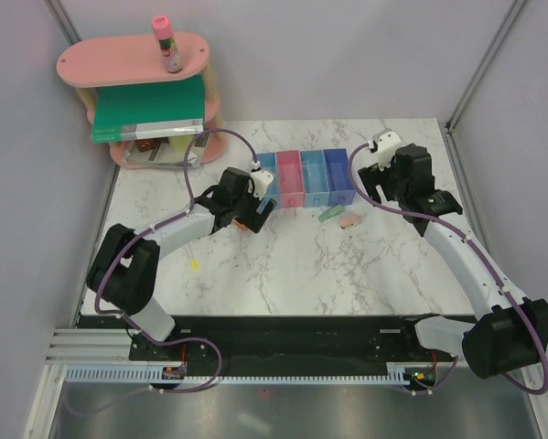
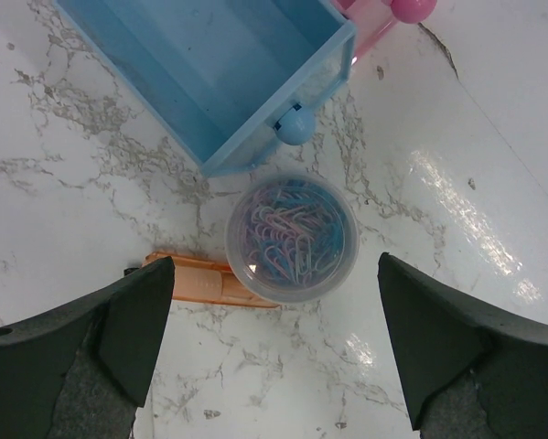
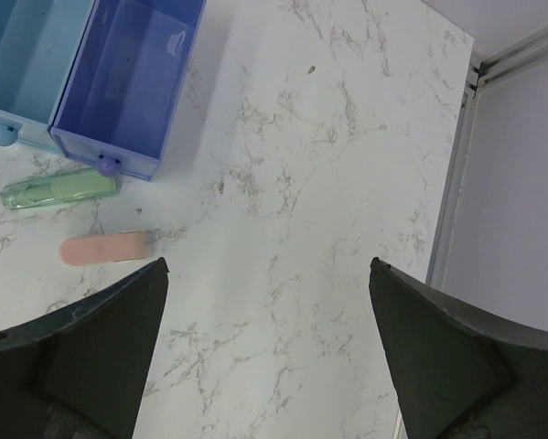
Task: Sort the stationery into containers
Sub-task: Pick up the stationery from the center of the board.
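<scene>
We are seeing a marble table (image 1: pixel 347 274) carrying four joined bins (image 1: pixel 303 178), a clear round pot (image 2: pixel 292 240), an orange piece (image 2: pixel 196 279), a green bit (image 3: pixel 59 189), a pink bit (image 3: pixel 102 248).

The top external camera sat high above and behind the near edge of the bench (image 1: pixel 347 274). It looked down and forward from far enough to take in the whole top, with the row of 4 bins (image 1: pixel 306 178) at mid-depth. The left wrist camera looked almost straight down from close by, just in front of the row's left-end light blue bin (image 2: pixel 209 73), its own jaws in the 2 lower corners. The right wrist camera, somewhat higher, looked down to the right of the row's darker blue bin (image 3: pixel 127 87). Each wrist view shared its end of the row with the top view. The 2 wrist views showed opposite ends.
</scene>
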Robot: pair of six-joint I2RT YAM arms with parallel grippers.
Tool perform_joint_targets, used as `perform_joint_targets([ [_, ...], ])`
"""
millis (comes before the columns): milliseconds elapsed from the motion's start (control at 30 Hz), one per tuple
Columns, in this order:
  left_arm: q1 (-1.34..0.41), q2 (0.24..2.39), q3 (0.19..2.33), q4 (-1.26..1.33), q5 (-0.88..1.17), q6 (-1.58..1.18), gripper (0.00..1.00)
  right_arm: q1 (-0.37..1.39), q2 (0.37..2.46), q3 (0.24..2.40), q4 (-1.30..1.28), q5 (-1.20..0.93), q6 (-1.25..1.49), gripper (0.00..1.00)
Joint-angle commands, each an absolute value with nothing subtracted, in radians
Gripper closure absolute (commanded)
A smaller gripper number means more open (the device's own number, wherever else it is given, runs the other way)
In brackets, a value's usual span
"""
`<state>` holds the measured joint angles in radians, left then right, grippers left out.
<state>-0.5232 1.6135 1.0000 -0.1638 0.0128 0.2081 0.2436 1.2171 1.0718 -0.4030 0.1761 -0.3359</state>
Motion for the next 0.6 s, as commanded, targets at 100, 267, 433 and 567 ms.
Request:
perform_joint_targets([
  [100,-0.523,1.678,1.063,-0.072,0.055,0.250,0.01,0.224,1.201,1.080,-0.402,0.138,-0.308,0.02],
  [267,-0.523,1.710,1.083,-0.060,0.060,0.238,0.07,0.219,1.203,1.080,-0.405,0.129,-0.301,0.02],
  [433,-0.523,1.720,1.075,-0.052,0.066,0.232,0.19,0.212,1.206,1.083,-0.405,0.114,-0.290,0.02],
  [567,-0.523,1.727,1.071,-0.043,0.058,0.235,0.30,0.207,1.207,1.086,-0.403,0.103,-0.281,0.02],
])
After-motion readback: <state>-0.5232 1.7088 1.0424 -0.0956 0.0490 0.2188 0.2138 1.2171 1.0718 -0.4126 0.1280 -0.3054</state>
